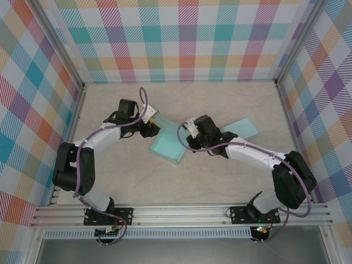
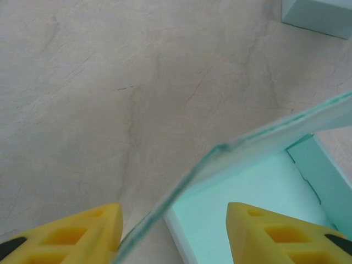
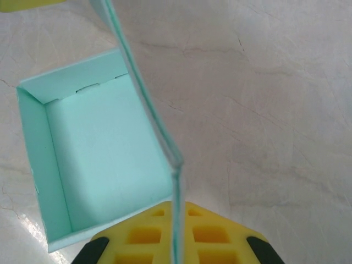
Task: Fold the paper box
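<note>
The paper box [image 1: 168,144] is a pale teal open tray lying at the middle of the table. In the right wrist view its inside [image 3: 104,154] faces up. A thin raised flap [image 3: 148,104] runs from the box down into my right gripper [image 3: 176,206], which is shut on the flap's edge. In the left wrist view the same flap [image 2: 264,137] crosses between the yellow fingers of my left gripper [image 2: 174,212]. Those fingers stand apart, with the flap close to the left finger [image 2: 93,225]. From above, the left gripper [image 1: 153,128] and the right gripper [image 1: 186,132] flank the box's far side.
A second teal paper piece [image 1: 242,129] lies flat on the table to the right, behind the right arm; its corner [image 2: 319,14] appears in the left wrist view. Checked walls enclose the marbled table [image 1: 121,176] on three sides, and a metal rail [image 1: 181,212] runs along the near edge.
</note>
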You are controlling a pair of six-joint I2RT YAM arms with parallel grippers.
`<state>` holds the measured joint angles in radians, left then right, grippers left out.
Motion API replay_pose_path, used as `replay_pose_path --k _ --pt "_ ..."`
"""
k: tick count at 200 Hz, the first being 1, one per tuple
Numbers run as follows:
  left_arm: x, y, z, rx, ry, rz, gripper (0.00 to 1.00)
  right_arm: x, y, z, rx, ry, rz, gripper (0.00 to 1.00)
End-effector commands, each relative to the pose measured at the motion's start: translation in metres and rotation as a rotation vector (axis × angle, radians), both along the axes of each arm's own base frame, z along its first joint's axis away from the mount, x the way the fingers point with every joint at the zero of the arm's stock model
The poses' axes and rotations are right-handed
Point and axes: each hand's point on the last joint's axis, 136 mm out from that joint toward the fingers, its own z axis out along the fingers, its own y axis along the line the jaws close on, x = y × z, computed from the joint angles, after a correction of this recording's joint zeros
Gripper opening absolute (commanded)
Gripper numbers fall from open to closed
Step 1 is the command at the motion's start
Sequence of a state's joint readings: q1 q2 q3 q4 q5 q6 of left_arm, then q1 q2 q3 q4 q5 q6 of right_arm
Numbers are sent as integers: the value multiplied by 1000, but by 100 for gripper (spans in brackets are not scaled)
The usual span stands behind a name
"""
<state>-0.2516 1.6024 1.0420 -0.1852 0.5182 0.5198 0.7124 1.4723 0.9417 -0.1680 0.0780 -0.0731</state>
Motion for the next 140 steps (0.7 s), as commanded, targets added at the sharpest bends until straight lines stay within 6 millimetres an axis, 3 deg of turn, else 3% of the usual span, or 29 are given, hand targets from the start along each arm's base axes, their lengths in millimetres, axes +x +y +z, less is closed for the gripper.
replay_pose_path --k 1,19,42,71,100,140 --pt "-5 6 8 16 -18 -3 48 9 15 19 56 -44 110 7" --pt "-5 4 10 6 -22 -9 47 13 15 18 58 -37 121 7" --pt "-4 2 11 -13 -8 -12 31 20 13 14 47 -28 106 8" --pt "-4 2 8 -16 13 23 19 27 11 12 37 -32 68 8" --pt "-1 6 6 56 -21 130 11 37 8 12 35 -37 7 8" --pt "5 16 20 44 -61 393 3 49 0 13 49 -26 -119 10"
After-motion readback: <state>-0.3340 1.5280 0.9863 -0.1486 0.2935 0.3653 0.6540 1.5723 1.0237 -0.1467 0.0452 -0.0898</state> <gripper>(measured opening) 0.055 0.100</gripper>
